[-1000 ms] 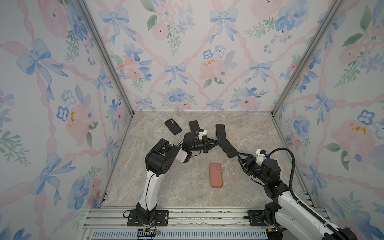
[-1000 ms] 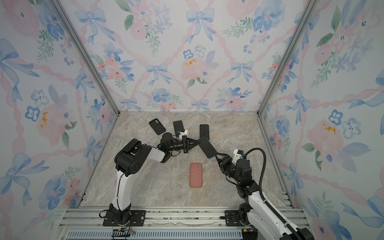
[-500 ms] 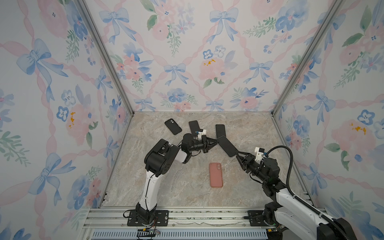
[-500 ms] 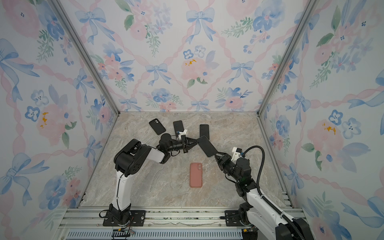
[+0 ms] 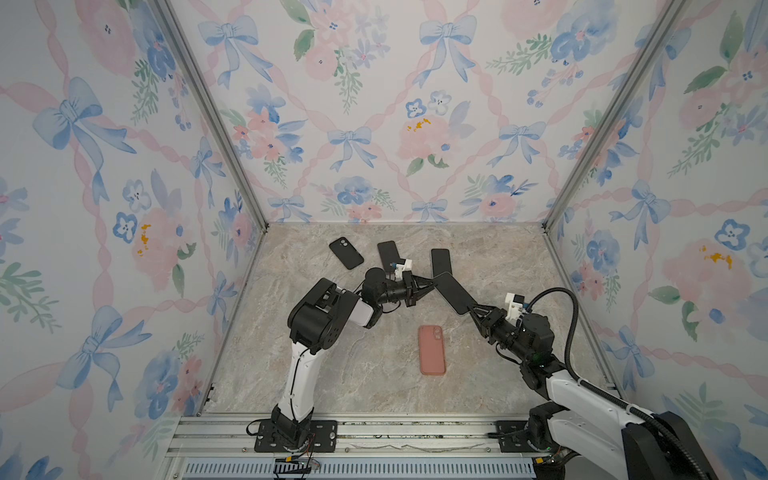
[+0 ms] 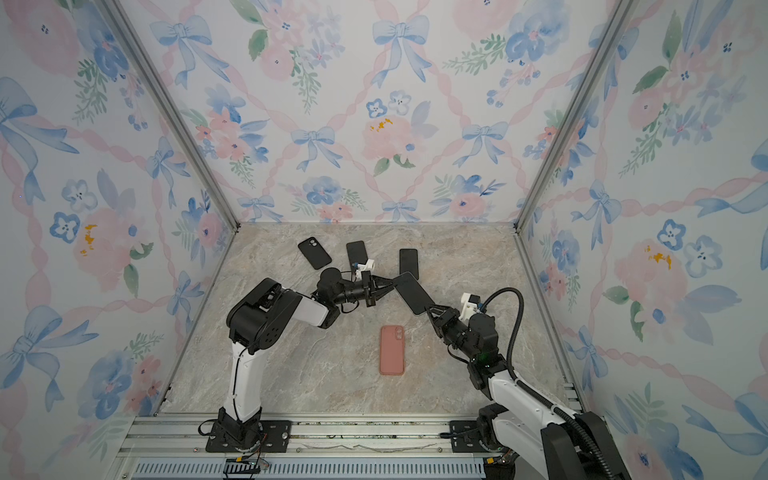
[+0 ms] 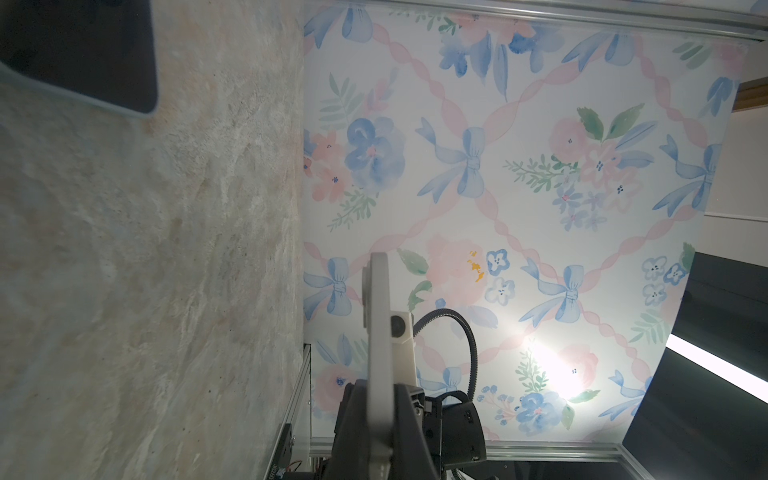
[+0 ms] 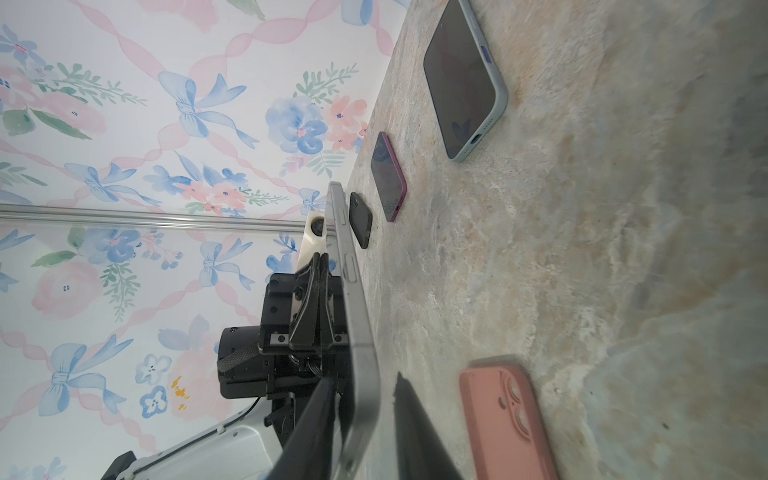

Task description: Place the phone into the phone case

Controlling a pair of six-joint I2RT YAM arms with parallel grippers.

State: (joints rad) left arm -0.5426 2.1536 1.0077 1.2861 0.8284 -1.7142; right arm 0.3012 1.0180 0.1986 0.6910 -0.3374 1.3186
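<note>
Noted: slim dark phone (image 5: 455,293), glossy screen, silvery metal-looking rim; salmon-pink rounded case (image 5: 432,350), matt; beige marbled tabletop (image 5: 365,386), dull.

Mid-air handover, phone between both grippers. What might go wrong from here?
1. The phone hangs above the table, pinched at one end by the left gripper. The right gripper straddles the other end with a gap at one finger, so an early left release would likely drop it.
2. The pink case lies camera side down, so its opening seems to face up. It needs no flipping first.
</note>
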